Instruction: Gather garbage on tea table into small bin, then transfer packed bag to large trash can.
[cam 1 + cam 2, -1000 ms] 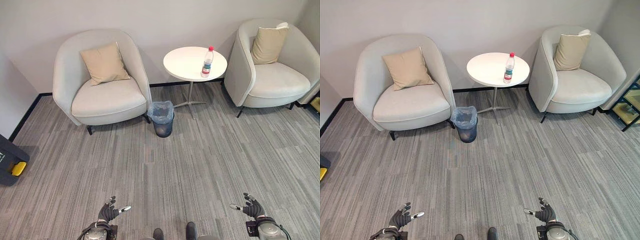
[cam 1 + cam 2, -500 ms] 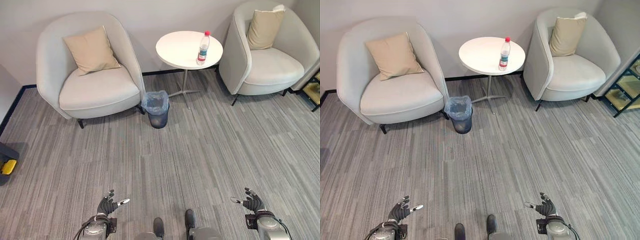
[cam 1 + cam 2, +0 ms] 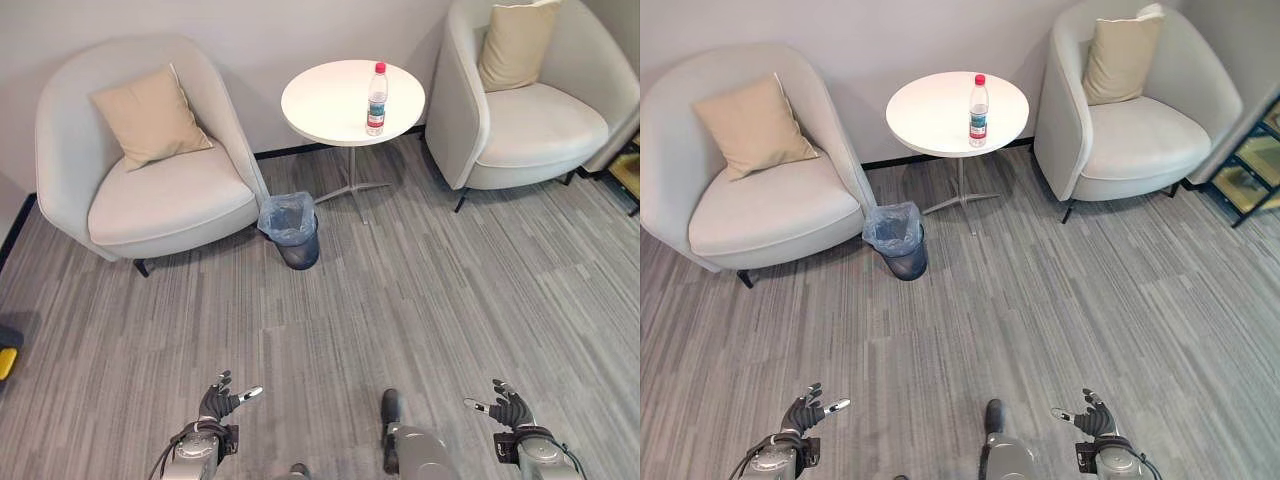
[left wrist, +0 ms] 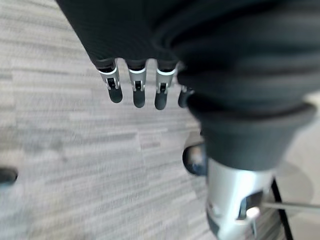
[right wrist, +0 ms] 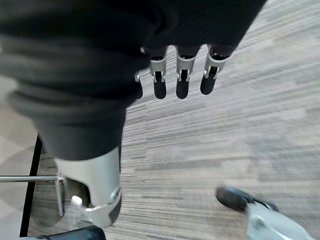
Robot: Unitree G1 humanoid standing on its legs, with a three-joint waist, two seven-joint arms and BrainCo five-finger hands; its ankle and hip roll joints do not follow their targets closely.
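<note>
A clear water bottle [image 3: 377, 98] with a red cap stands upright on the round white tea table [image 3: 330, 100] between two armchairs. On the carpet beside the table's foot sits a small dark bin [image 3: 292, 230] lined with a pale blue bag. My left hand [image 3: 218, 401] hangs low at the lower left, far from the table, its fingers [image 4: 136, 93] straight and holding nothing. At the lower right my right hand [image 3: 507, 409] is just as far away, its fingers [image 5: 181, 77] relaxed and empty.
A light armchair [image 3: 140, 170] with a beige cushion stands left of the table, another armchair [image 3: 525, 110] to its right. Grey striped carpet lies between me and the table. A dark shelf frame [image 3: 1250, 170] shows at the right edge.
The whole picture has shifted left and the furniture looks nearer, so the camera has moved. Both hands keep the same low, open pose.
</note>
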